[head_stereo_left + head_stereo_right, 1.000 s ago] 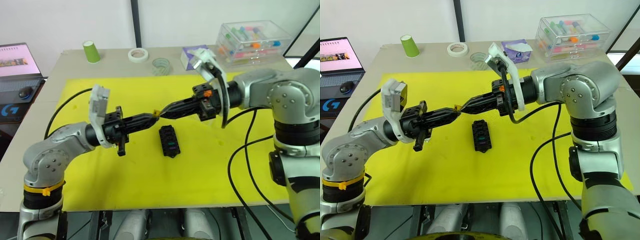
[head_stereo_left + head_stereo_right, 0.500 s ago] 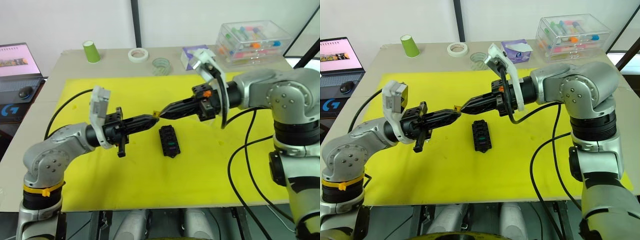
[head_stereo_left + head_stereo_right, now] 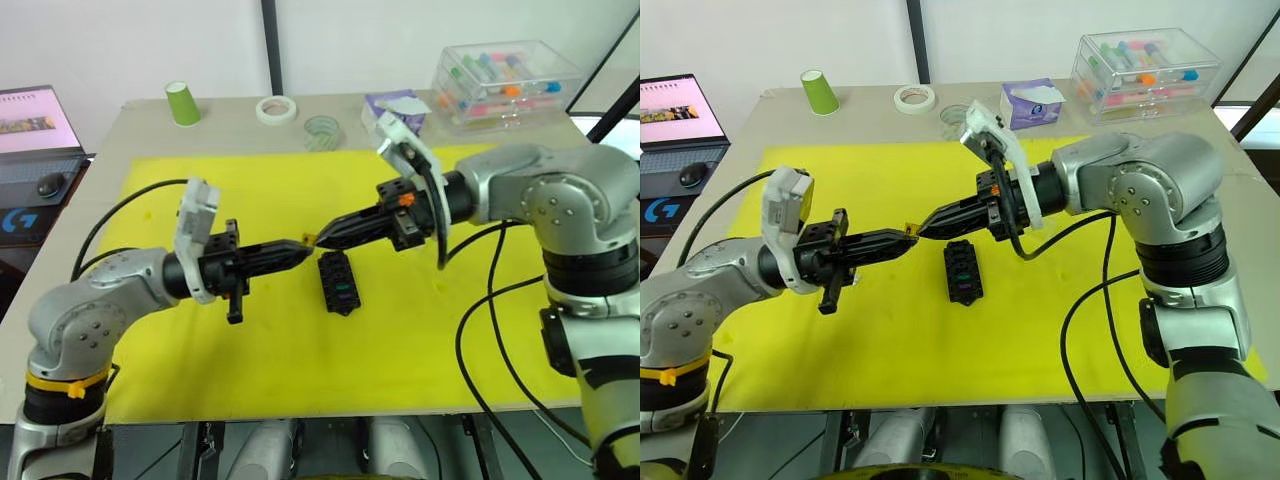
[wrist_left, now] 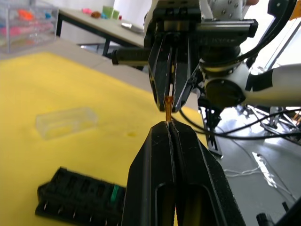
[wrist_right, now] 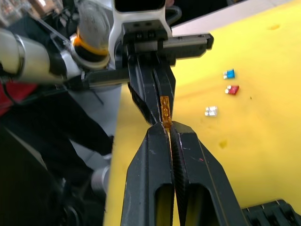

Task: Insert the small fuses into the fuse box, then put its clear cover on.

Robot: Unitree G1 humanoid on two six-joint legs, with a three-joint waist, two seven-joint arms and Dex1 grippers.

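My left gripper and right gripper meet tip to tip well above the yellow mat. A small yellowish fuse spans the two tips, and both grippers are shut on it. The black fuse box lies on the mat below and to the right of the tips, with a teal fuse in one slot. The clear cover lies flat on the mat beyond the fuse box. Blue, red and clear small fuses lie loose on the mat.
The yellow mat covers most of the table. Along the back stand a green cup, two tape rolls, a tissue pack and a large clear storage box. A laptop sits far left.
The right arm has reached further left while the left arm drew back. The meeting point of the tips sank slightly toward the fuse box. The tips stayed together on the fuse.
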